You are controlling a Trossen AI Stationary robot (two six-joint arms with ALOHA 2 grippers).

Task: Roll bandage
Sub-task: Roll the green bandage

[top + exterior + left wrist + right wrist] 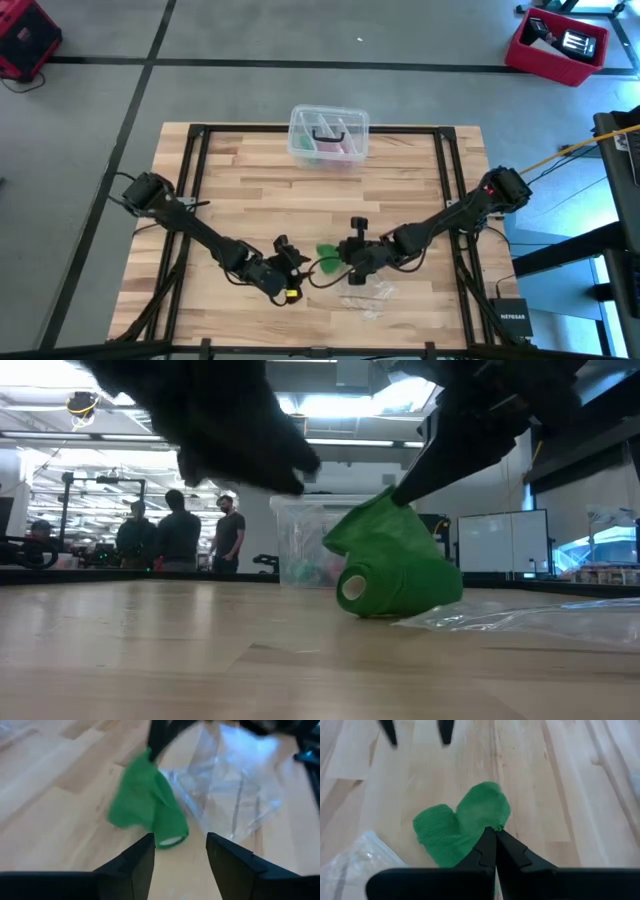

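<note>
Clear plastic wrapper (366,297) beside bandage (327,253)

bandage (455,832) soft matt woven cloth (fuzzy surface); table (250,190) pale smooth wood; wrapper (235,795) clear glossy plastic.

Bare light wooden tabletop (250,190) spans the frame's centre; a clear plastic box (329,134) blocks top centre, crumpled clear plastic wrap (368,296) clutters bottom centre.
</note>
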